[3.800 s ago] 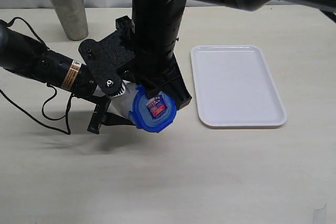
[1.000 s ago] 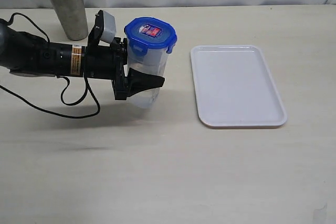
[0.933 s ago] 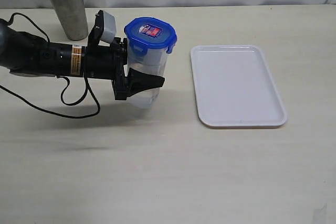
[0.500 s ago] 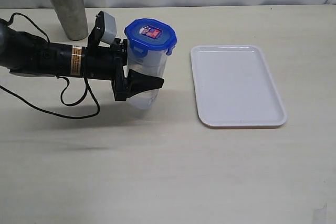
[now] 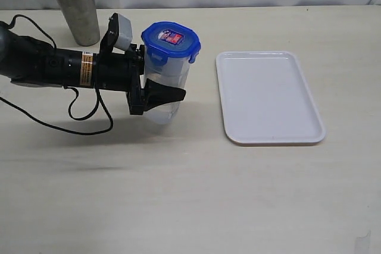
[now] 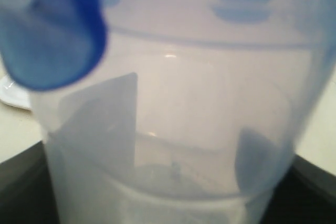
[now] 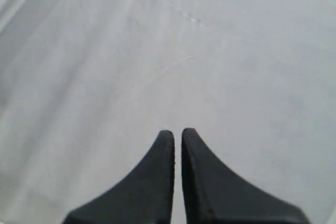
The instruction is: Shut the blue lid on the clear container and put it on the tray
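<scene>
The clear container (image 5: 165, 87) is tall, narrow and slightly tapered, with cloudy see-through walls. The blue lid (image 5: 171, 43) sits on its mouth, sticker face up, flaps hanging at the rim; in the left wrist view one flap (image 6: 52, 35) hangs over the container's wall (image 6: 173, 129).

The left gripper (image 5: 172, 90) reaches in from the side and is clamped on the container's lower body, one finger on each side. The container is held near upright left of the tray (image 5: 271, 96), well apart from it. Its base is clear of the counter (image 5: 196, 194).

The right gripper (image 7: 177, 135) has its fingers together, gripping nothing, facing a pale backdrop.

The counter is beige and matte. A steel cup (image 5: 77, 10) stands at its far left edge before a pale backdrop.
</scene>
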